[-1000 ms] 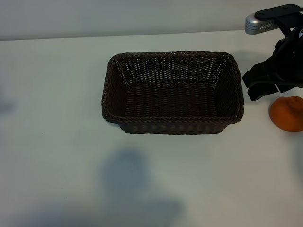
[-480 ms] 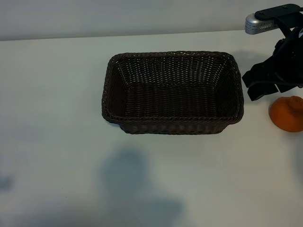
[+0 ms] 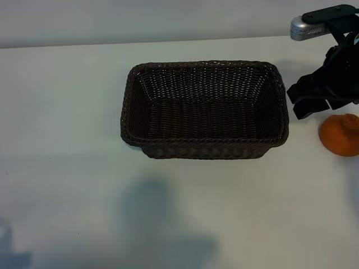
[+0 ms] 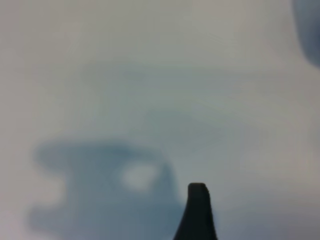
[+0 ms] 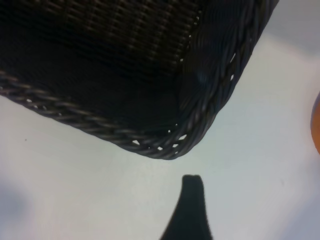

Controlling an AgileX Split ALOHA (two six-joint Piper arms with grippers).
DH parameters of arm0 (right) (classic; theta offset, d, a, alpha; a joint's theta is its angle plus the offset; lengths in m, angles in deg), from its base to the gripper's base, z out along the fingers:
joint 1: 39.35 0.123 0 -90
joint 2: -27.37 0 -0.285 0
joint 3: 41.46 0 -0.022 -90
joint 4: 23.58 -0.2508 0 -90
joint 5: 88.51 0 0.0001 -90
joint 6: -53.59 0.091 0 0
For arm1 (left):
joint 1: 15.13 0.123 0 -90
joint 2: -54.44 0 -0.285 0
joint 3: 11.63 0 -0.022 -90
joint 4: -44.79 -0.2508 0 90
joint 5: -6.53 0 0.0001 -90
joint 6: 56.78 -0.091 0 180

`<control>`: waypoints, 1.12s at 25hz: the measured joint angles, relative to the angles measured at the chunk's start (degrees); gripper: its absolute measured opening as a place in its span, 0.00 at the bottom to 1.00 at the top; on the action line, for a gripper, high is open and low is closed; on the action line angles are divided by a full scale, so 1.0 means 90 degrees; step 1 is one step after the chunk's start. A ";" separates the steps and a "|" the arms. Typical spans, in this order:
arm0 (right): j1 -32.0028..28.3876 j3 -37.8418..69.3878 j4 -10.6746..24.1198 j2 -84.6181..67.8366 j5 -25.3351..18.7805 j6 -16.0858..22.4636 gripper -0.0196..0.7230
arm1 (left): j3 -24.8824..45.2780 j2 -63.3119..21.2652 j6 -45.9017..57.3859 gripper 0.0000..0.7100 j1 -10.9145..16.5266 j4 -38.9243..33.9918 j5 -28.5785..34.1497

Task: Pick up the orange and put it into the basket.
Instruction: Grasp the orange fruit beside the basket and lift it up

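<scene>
Orange (image 3: 340,134) rests on worktop (image 3: 67,112) beside basket (image 3: 205,109); right end effector (image 3: 314,101), jaws spread, hovers between them.

light: your table (image 3: 67,112) is evenly bright | shadows: soft grey patches along its near edge | focus: left wrist view blurred

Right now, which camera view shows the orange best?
The exterior view: the orange sits nearly whole on the table at the frame's right edge, beside the basket and below the right gripper. The right wrist view catches only a sliver at its edge. The left wrist view shows none of it.
</scene>
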 joint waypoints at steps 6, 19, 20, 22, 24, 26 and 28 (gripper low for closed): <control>0.0000 0.0000 0.0000 0.0000 0.0000 0.0000 0.83 | 0.0050 -0.0005 0.0033 0.84 0.0000 -0.0012 -0.0081; 0.0000 0.0000 0.0000 0.0000 0.0000 0.0000 0.83 | 0.0126 -0.0005 0.0000 0.84 0.0000 -0.0018 -0.0447; 0.0000 0.0000 0.0000 0.0000 0.0000 0.0000 0.83 | 0.0178 -0.0005 0.0000 0.84 0.0000 -0.0018 -0.0469; 0.0000 0.0000 0.0000 0.0000 0.0000 0.0000 0.83 | 0.0245 -0.0005 0.0000 0.84 0.0000 -0.0018 -0.0472; 0.0000 0.0000 0.0050 0.0000 0.0000 0.0000 0.83 | 0.0244 -0.0005 0.0000 0.84 0.0000 -0.0018 -0.0472; 0.0000 0.0000 0.0097 0.0000 0.0008 0.0016 0.83 | 0.0244 -0.0005 0.0000 0.84 0.0000 -0.0018 -0.0472; 0.0000 0.0000 0.0183 0.0000 0.0022 0.0159 0.83 | 0.0244 -0.0005 0.0000 0.84 0.0000 -0.0018 -0.0472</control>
